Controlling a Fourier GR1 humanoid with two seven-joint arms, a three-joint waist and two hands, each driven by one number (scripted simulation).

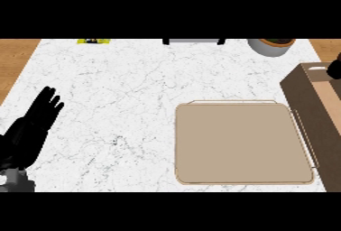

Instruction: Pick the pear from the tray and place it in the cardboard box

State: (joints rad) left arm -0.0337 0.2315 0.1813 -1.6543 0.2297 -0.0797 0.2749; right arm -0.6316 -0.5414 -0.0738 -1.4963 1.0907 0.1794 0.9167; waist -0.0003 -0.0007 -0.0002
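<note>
The tray (244, 142) is lying bare on the white marble counter (133, 90), just beside the cardboard box (318, 113) at the right edge, and the pear is showing nowhere, neither on the tray nor elsewhere on the counter. The left hand (30, 131) is resting at the lower left with its fingers straight and spread, holding nothing. Only a dark tip of the right hand (334, 69) is showing over the box at the right edge, and whether its fingers are apart or clamped on anything cannot be told.
</note>
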